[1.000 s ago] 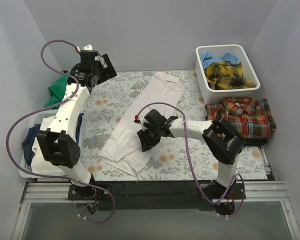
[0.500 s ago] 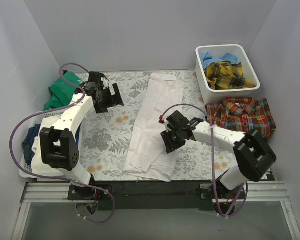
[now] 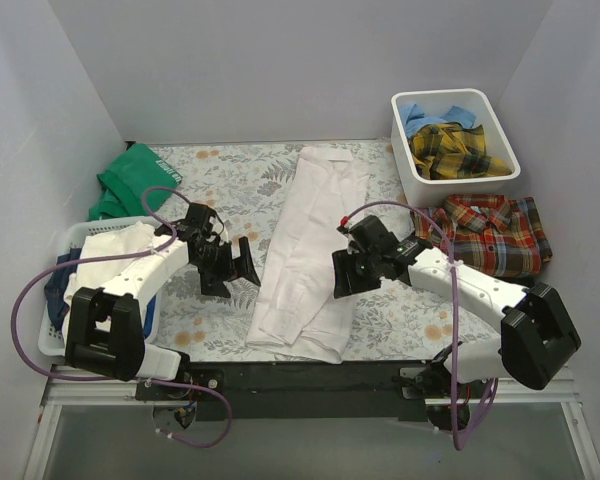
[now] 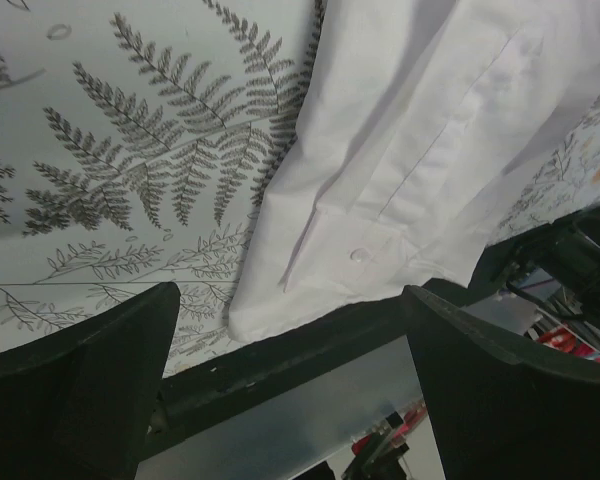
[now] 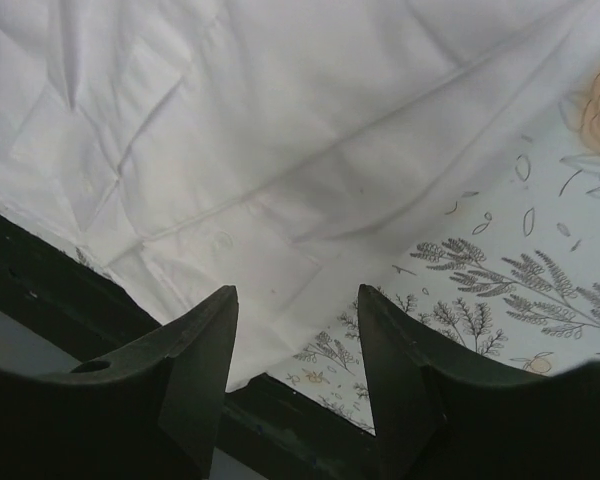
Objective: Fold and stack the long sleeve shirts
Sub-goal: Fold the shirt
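Lying lengthwise across the middle of the worktop point(image 3: 215, 195), the white shirt point(image 3: 315, 220) is folded into a long narrow strip that runs from 12 o'clock down to 6 o'clock, its near end reaching the worktop's front edge. The left hand point(image 3: 235, 270) hovers just beside the strip at its 9 o'clock side, fingers spread wide with nothing between them; its wrist view shows a buttoned cuff point(image 4: 355, 255) of the white shirt lying flat on the fern-print cover ahead of it. The right hand point(image 3: 342, 275) sits at the strip's 3 o'clock edge, low over the cloth, its fingers parted and pinching nothing; the wrist view shows folded white layers under it.

At 3 o'clock lies the red-orange-navy plaid shirt point(image 3: 490, 235), folded flat. A white bin point(image 3: 458, 188) at 1 o'clock holds the yellow-dark plaid shirt point(image 3: 455, 150), crumpled, with the light blue shirt point(image 3: 420, 112) behind it. At 8 o'clock a white basket point(image 3: 50, 335) holds pale and dark blue cloth, and a green cloth point(image 3: 130, 180) lies bunched at 10 o'clock.
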{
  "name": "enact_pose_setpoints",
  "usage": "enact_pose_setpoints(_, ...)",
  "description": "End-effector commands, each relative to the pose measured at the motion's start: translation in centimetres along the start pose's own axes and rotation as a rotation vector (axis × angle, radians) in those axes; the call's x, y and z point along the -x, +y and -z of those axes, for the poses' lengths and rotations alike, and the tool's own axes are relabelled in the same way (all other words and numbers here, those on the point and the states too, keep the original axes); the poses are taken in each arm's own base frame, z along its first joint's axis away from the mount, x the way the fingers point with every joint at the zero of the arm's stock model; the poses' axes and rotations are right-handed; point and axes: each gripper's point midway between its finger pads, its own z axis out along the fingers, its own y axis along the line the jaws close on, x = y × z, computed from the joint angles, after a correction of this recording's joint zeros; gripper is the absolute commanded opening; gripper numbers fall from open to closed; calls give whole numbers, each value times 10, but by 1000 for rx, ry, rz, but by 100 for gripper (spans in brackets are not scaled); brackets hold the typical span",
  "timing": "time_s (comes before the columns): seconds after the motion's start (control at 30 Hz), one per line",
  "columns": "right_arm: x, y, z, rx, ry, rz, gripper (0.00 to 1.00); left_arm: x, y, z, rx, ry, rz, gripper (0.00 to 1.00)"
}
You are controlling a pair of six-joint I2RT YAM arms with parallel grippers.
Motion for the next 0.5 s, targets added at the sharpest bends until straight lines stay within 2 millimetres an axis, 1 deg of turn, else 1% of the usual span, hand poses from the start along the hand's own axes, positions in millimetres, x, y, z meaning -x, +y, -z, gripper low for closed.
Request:
enact_pose_setpoints(0.0,-29,9,-3,92,116,-105,61,-27,-19,1,-143,89,-5,93)
enact_pose_setpoints(0.03,-35,6,-3,94,126,-146,64,-34,-15,-3,-139,110,12,93)
enact_pose_setpoints(0.07,-34,7,-3,111,118,-161,65,-37,-14,-4,-140,121,21,92)
enact_pose_setpoints(0.1,-38,9,-1,139,129,-186,65,-41,-16,-4,-152,141,29,92)
enact_pose_setpoints(0.17,-47,5,2,156,127,-253,68,-47,-12,-5,-143,156,44,92)
enact_pose_setpoints(0.23,-51,10,4,198,119,-295,70,-52,-10,-5,-142,168,58,91)
enact_pose_setpoints(0.27,-67,6,0,202,153,-320,70,-56,-10,-6,-145,177,67,91)
enact_pose_setpoints(0.3,-70,11,-1,236,161,-330,70,-58,-10,-7,-153,181,77,91)
enact_pose_setpoints(0.33,-77,11,-1,249,170,-348,70,-61,-11,-7,-163,192,85,90)
enact_pose_setpoints(0.37,-89,9,-5,250,191,-388,70,-68,-8,-10,-163,208,95,89)
enact_pose_setpoints(0.43,-91,12,-6,282,176,-408,71,-72,-6,-12,-165,220,110,86)
enact_pose_setpoints(0.47,-97,11,-7,283,186,-441,71,-76,-4,-13,-162,232,117,86)
